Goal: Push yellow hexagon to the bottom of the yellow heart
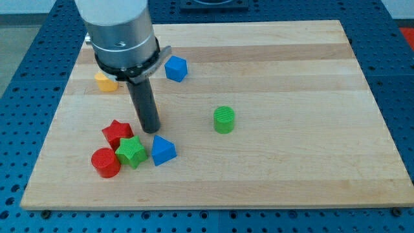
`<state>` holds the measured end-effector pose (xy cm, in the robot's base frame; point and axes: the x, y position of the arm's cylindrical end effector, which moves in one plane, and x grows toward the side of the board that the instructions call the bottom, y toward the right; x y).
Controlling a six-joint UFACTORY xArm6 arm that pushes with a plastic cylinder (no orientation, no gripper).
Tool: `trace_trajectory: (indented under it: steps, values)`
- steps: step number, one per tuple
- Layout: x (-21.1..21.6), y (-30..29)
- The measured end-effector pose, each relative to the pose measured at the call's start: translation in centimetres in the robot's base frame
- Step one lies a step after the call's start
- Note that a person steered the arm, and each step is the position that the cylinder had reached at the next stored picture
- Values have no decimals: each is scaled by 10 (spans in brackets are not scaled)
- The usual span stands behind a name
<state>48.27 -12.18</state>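
Note:
One yellow block (105,82) shows at the view's upper left, partly hidden behind the arm's grey body (121,32); I cannot make out its shape. Only a sliver of a second yellow block is visible at the edge of the arm's dark rod. My tip (151,130) rests on the board below and to the right of the first yellow block, well apart from it. The tip stands just right of the red star (116,132) and just above the blue triangular block (162,150).
A green star (131,152) and a red cylinder (105,162) crowd together with the red star at the lower left. A blue block (175,68) lies right of the arm. A green cylinder (224,120) stands near the middle of the wooden board (291,77).

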Motion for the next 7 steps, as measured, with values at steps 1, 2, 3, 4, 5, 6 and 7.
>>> trace_trajectory:
  steps: [1, 2, 3, 4, 5, 6, 7]
  values:
    - [-11, -6]
    - [-23, 5]
    - [-40, 27]
    - [-53, 34]
    - [-50, 13]
    - [-35, -12]
    - [-33, -31]
